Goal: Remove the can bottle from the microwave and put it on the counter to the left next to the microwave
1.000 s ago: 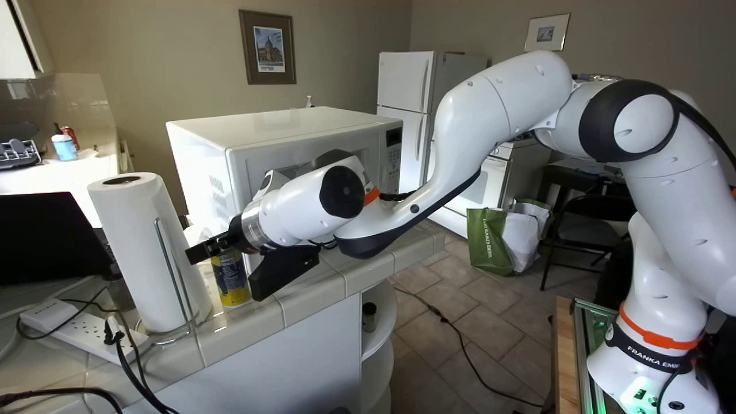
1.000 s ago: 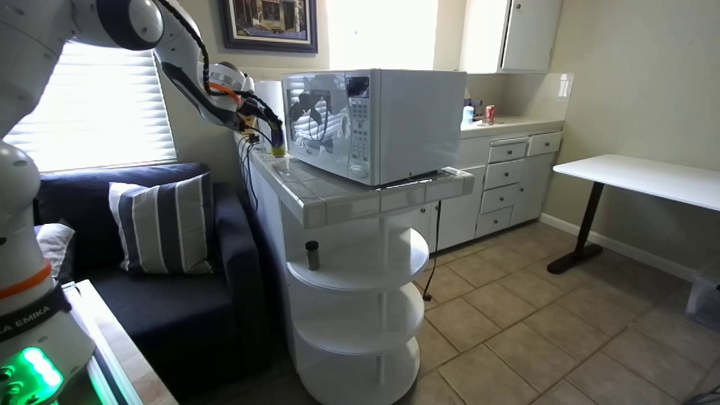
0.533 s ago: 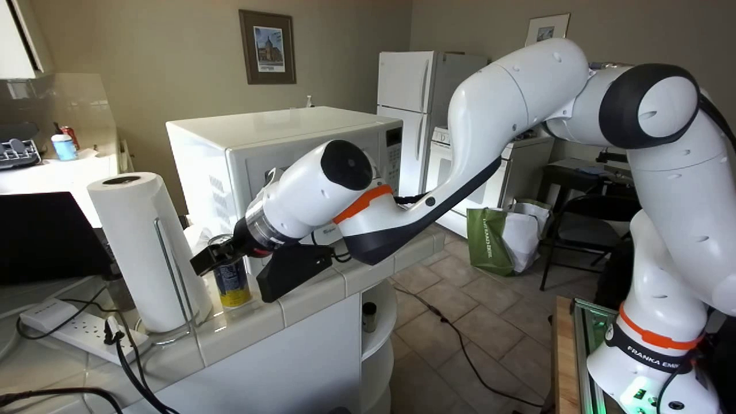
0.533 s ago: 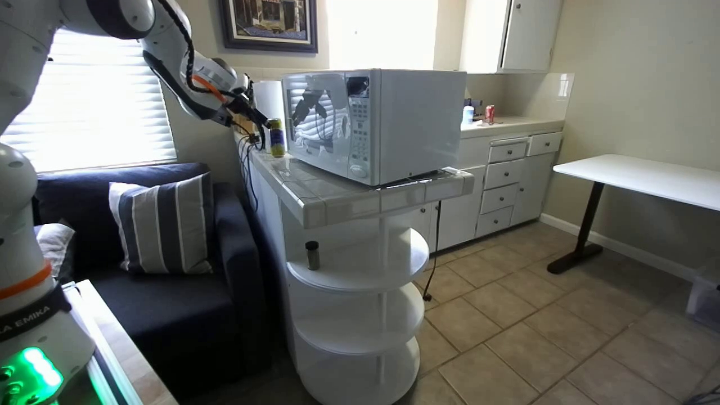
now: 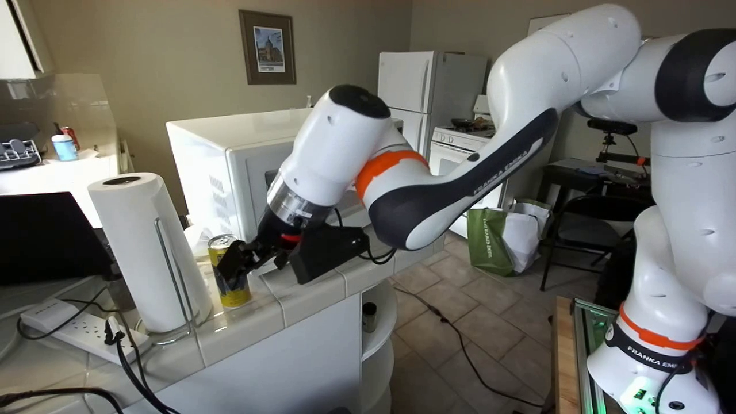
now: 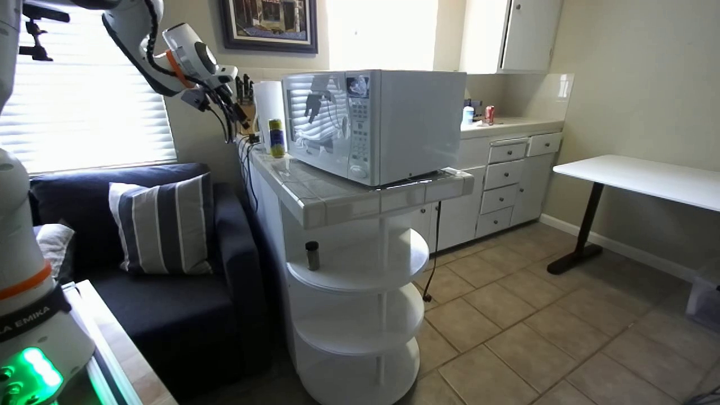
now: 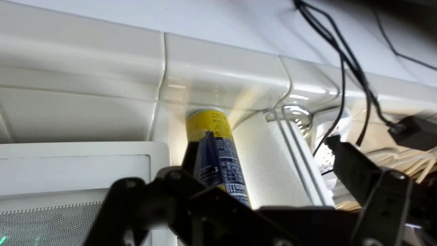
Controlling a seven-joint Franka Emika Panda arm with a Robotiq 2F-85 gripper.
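Note:
The can bottle, yellow with a blue label, stands upright on the counter in both exterior views (image 5: 234,297) (image 6: 277,140), beside the microwave. The white microwave (image 5: 201,164) (image 6: 419,129) has its door shut; its corner shows in the wrist view (image 7: 85,167). The counter (image 5: 313,302) (image 6: 337,194) is pale tile; its edge also shows in the wrist view (image 7: 222,66). My gripper (image 5: 247,265) (image 6: 238,125) is on the near side of the can, pointing down, fingers apart and empty. In the wrist view the open gripper (image 7: 269,139) has its left finger overlapping the can (image 7: 229,153).
A white paper-towel roll (image 5: 144,253) on a wire holder stands right beside the can. A power strip (image 5: 86,328) with black cables (image 5: 129,368) lies on the counter beyond it. A dark laptop-like screen (image 5: 52,238) is behind. A sofa (image 6: 163,298) stands below the counter.
My gripper has drawn back from the can toward the robot base and tilted downward. The can, partly covered by the gripper before, stands unmoved with its top now showing.

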